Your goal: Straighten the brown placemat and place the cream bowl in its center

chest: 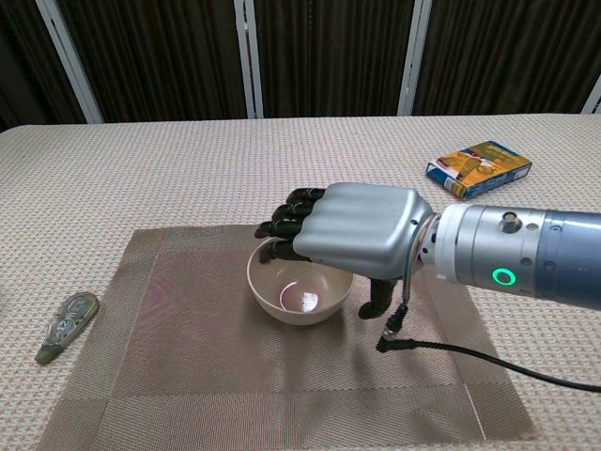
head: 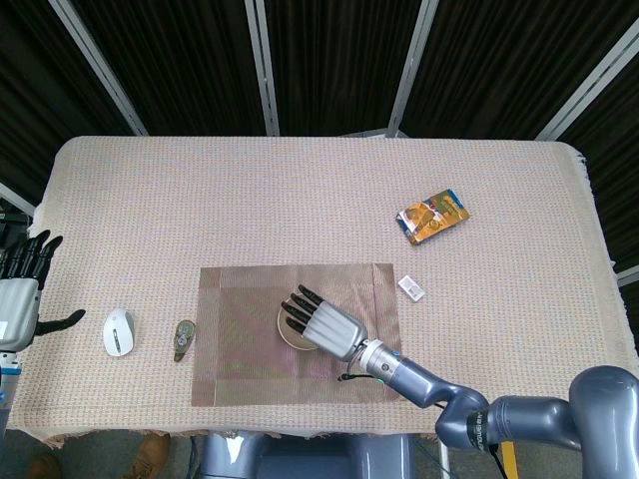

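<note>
Brown placemat (head: 240,334) (chest: 188,366): woven, lying flat and square to the near table edge, at roughly 6 o'clock on the beige tablecloth (head: 300,200) (chest: 141,160); its near edge is cut off at the bottom of the chest view.

Cream bowl (head: 290,332) (chest: 296,299): upright on the placemat, close to its middle, slightly toward 3 o'clock (most of it is covered by the hand in the head view).

Right hand (head: 324,324) (chest: 352,230): over the bowl's 3 o'clock rim, dark fingers (chest: 291,211) curled down at the far rim, thumb off to the right of the bowl, above the mat. It is letting go of the bowl.

Left hand (head: 22,289): at the table's 9 o'clock edge, fingers apart, holding nothing; partly cut off by the frame, absent from the chest view.

White computer mouse (head: 118,331): at 9 o'clock of the placemat, apart from it.

Correction-tape dispenser (head: 184,339) (chest: 68,326): just beside the placemat's left edge.

Snack packet (head: 432,217) (chest: 479,167): at 2 o'clock, well apart; print illegible.

Small white tag (head: 410,288): near the placemat's 1 o'clock corner (too small to identify).
</note>
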Action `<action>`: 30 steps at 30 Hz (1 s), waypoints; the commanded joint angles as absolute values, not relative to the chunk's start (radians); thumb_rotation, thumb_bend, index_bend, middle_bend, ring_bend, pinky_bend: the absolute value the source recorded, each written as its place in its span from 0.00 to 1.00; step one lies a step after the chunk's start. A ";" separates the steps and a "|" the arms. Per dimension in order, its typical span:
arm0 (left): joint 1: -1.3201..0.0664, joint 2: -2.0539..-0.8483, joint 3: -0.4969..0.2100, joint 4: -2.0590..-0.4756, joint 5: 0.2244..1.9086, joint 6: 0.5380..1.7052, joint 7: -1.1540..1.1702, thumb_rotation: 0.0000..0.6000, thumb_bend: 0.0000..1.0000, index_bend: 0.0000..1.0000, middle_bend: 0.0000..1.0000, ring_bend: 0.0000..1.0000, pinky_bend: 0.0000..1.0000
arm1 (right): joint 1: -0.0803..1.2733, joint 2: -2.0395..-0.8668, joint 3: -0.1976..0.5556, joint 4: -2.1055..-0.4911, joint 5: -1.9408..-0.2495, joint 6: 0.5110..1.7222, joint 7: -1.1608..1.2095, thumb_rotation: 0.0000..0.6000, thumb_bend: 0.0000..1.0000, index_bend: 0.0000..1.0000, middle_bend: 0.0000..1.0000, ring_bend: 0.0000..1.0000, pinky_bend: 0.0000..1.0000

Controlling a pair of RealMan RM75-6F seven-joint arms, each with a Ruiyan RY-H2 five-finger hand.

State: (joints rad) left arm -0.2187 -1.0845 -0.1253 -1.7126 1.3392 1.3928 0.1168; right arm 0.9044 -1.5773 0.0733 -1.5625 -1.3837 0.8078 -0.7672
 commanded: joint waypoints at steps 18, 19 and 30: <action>-0.132 -1.107 -0.084 -1.681 1.471 1.574 0.133 1.00 0.00 0.00 0.00 0.00 0.00 | 0.463 -1.160 -0.042 -1.650 -1.564 1.455 -0.300 1.00 0.00 0.00 0.00 0.00 0.00; -0.123 -1.112 -0.077 -1.670 1.483 1.584 0.124 1.00 0.00 0.00 0.00 0.00 0.00 | 0.432 -1.158 -0.043 -1.627 -1.566 1.495 -0.253 1.00 0.00 0.00 0.00 0.00 0.00; -0.092 -1.124 -0.048 -1.627 1.529 1.606 0.093 1.00 0.00 0.00 0.00 0.00 0.00 | 0.251 -1.186 -0.040 -1.464 -1.533 1.643 -0.034 1.00 0.00 0.00 0.00 0.00 0.00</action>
